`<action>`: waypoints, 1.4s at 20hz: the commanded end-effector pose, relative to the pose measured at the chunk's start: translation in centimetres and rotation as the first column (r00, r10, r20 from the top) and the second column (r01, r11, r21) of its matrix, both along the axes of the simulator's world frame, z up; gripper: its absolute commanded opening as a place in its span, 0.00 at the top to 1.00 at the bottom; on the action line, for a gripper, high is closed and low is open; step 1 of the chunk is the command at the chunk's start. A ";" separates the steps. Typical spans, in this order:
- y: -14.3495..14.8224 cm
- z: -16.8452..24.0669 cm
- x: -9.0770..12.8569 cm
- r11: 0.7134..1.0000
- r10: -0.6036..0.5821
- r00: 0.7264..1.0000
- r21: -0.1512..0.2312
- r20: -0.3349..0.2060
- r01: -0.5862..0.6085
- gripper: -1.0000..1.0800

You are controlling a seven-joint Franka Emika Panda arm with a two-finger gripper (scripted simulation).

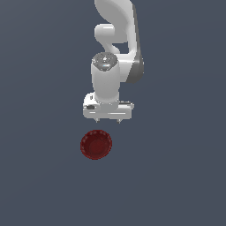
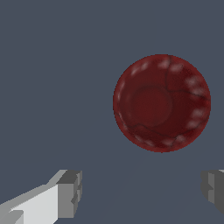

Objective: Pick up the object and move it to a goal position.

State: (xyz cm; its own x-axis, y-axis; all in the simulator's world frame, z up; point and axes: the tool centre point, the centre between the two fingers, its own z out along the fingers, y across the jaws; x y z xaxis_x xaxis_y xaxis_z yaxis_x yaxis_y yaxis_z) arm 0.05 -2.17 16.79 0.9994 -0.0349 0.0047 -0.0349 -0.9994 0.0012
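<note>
Exterior view: 1 Panda arm, gripper [image 1: 108, 121] pointing down, fingers spread, nothing held.
Bowl, exterior: dark red bowl [image 1: 96, 144] rests on the grey floor [image 1: 176, 176], below the gripper in frame and slightly toward the exterior view's left.
Wrist view: 2 fingertips [image 2: 70, 192] wide apart, empty; bowl [image 2: 162, 103] lies outside the gap.
Judgement: the gripper must shift over the bowl before descending.

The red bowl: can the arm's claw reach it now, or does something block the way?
Probably yes. The red bowl lies alone on the bare surface, with nothing beside it or over it. The claw hangs open and apart from the bowl, off to one side, so it must first shift over it and then descend.
</note>
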 end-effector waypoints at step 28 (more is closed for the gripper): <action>-1.9 -1.1 3.5 0.991 0.127 0.991 0.045 -0.044 -0.125 0.38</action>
